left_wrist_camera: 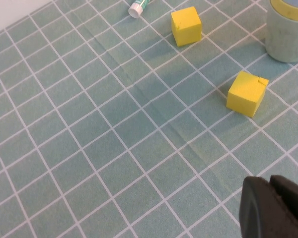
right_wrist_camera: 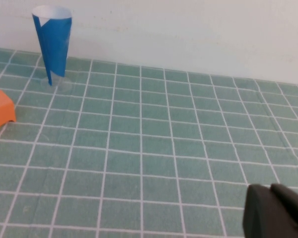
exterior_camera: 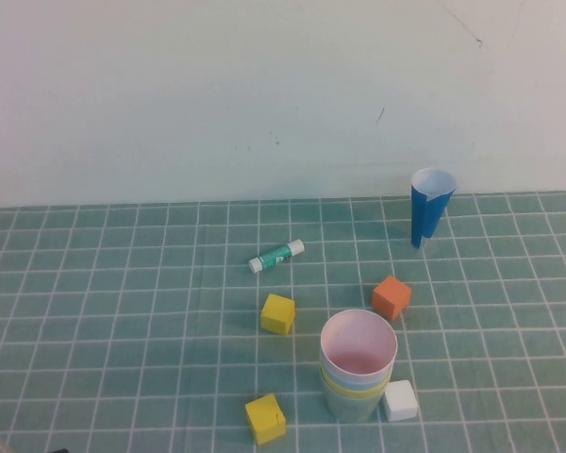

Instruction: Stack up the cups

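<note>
The cups (exterior_camera: 358,363) stand nested in one stack near the front of the green grid mat. The pink cup is innermost on top, light blue and yellow rims show below it, and the green cup is outermost at the bottom. The left wrist view catches the green side of the cup stack (left_wrist_camera: 287,34) at its edge. My left gripper (left_wrist_camera: 269,181) is shut and holds nothing; it hangs over bare mat, well apart from the stack. My right gripper (right_wrist_camera: 270,189) is also shut and holds nothing, over bare mat to the right. Neither gripper's fingers appear in the high view.
A dark-blue paper cone (exterior_camera: 430,206) stands at the back right. An orange cube (exterior_camera: 391,297), a white cube (exterior_camera: 400,400) and two yellow cubes (exterior_camera: 277,313) (exterior_camera: 265,418) lie around the stack. A glue stick (exterior_camera: 275,255) lies behind them.
</note>
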You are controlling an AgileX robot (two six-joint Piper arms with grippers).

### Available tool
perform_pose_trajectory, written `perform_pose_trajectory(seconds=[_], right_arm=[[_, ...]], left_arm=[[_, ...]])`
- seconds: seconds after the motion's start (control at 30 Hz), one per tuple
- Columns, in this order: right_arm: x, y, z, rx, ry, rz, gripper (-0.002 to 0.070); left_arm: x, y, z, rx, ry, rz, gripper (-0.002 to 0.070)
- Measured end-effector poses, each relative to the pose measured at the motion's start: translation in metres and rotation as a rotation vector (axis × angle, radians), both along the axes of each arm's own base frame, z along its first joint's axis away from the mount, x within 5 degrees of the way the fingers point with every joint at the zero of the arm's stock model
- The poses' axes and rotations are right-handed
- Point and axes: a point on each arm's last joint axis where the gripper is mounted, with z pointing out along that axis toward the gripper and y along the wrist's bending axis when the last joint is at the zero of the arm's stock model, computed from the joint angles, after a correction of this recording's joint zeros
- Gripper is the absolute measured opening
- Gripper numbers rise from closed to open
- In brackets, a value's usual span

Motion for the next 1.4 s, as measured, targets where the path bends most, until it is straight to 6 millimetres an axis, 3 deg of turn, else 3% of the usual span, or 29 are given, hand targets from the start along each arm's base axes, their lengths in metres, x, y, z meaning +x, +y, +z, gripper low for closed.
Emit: perform_pose_trajectory(seconds=[0.17,0.33,0.63,0.9,1.4], right_arm=[[0.0,0.0,0.0,0.0,-0.001,0.0,-0.0002],[0.0,0.0,0.0,0.0,0.001,0.0,-0.0002],[0.0,0.0,0.0,0.0,0.001,0.0,-0.0002],[0.0,0.0,0.0,0.0,0.001,0.0,-0.0002],[0.0,0.0,0.0,0.0,0.001,0.0,-0.0002]], left_arm=[[-0.002,0.003,-0.013,-0.017,-0.007,0.012,-0.0002],[-0.009,0.014,-0.032,-0.17,-0.012,0.169,-0.0002],[-0.023,0.036,-0.034,-0.415,-0.27,0.481,-0.0002],[-0.021,0.042,-0.056,-0.398,-0.329,0.632,-0.0002],[-0.021,0.041,-0.06,-0.338,-0.302,0.616,-0.0002]])
